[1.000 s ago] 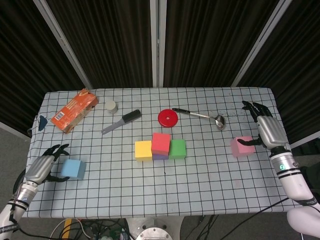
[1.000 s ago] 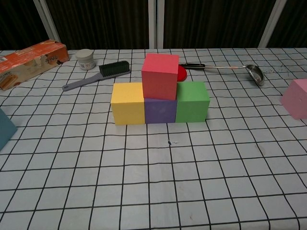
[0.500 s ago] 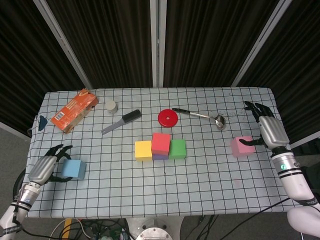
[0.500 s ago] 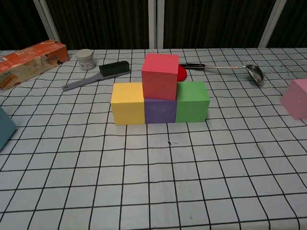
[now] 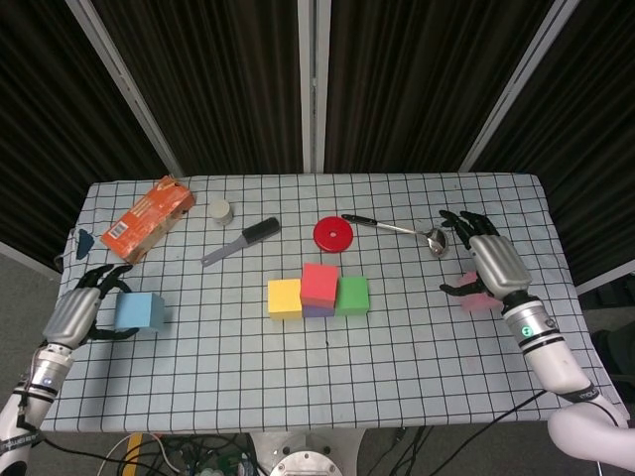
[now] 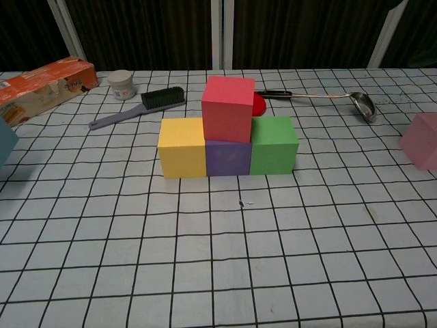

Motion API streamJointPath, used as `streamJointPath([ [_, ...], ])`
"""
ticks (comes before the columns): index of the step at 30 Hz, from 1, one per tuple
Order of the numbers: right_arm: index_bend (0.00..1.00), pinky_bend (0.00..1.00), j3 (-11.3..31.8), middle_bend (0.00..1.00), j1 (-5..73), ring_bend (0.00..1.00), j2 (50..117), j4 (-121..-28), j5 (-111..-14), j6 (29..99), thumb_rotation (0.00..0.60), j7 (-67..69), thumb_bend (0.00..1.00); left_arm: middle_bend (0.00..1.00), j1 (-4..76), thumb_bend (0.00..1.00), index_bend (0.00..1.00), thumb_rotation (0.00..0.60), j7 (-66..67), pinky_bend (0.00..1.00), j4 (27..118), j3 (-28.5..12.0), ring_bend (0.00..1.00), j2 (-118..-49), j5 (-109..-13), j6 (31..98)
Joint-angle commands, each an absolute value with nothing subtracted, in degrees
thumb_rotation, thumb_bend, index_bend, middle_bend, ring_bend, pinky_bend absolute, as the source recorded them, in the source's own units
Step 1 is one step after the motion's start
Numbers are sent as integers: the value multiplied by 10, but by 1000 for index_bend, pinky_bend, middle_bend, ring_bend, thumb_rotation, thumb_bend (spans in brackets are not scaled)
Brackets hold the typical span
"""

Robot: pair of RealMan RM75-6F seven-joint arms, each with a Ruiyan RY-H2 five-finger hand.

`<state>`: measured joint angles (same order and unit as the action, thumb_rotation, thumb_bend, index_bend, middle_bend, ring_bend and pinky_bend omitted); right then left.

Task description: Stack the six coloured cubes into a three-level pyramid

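A yellow cube (image 5: 285, 297), a purple cube (image 6: 228, 158) and a green cube (image 5: 353, 295) stand in a row at mid-table. A red cube (image 5: 319, 283) sits on top, over the purple cube. At the left edge my left hand (image 5: 74, 313) grips the blue cube (image 5: 139, 310), which shows raised at the chest view's left border (image 6: 5, 140). On the right, my right hand (image 5: 491, 263) hovers over the pink cube (image 5: 483, 302) with its fingers spread, covering most of it. The pink cube (image 6: 420, 140) still rests on the table.
Along the back stand an orange box (image 5: 149, 218), a small white jar (image 5: 220, 209), a brush (image 5: 243, 241), a red disc (image 5: 332, 234) and a metal ladle (image 5: 397, 229). The checked tablecloth (image 5: 397, 377) runs to the front edge.
My left hand has closed on the blue cube and lifted it off the table. My right hand has swung from the pink cube's right side to over it.
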<state>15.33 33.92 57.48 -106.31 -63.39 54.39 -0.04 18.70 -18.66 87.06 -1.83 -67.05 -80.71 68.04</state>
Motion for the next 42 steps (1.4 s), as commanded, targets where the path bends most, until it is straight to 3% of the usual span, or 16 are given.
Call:
streamJointPath([
  [1,0,0,162,169,361,0,574,-1089,-615,523,600,-14,0,396,182,92,129,600,-193,87,868,-18,79,-668,-802,678],
  [7,0,0,162,155,410,0,606,-1126,-573,506,600,-76,0,396,175,93,129,600,-216,87,861,-22,79,-663,-801,683],
  [15,0,0,164,98,469,0,767,-1099,-468,591,600,-174,0,396,170,92,129,600,-235,85,856,-21,79,-658,-807,684],
  [21,0,0,169,116,498,0,827,-1061,-431,606,600,-203,0,396,165,93,128,600,-254,85,843,-15,79,-650,-809,675],
  [36,0,0,172,328,537,0,879,-1031,-386,610,600,-244,25,395,155,93,128,600,-292,84,818,-12,79,-647,-817,674],
  [42,0,0,173,361,539,0,879,-1034,-374,624,600,-257,68,395,155,93,129,600,-294,84,815,-12,79,-647,-819,673],
])
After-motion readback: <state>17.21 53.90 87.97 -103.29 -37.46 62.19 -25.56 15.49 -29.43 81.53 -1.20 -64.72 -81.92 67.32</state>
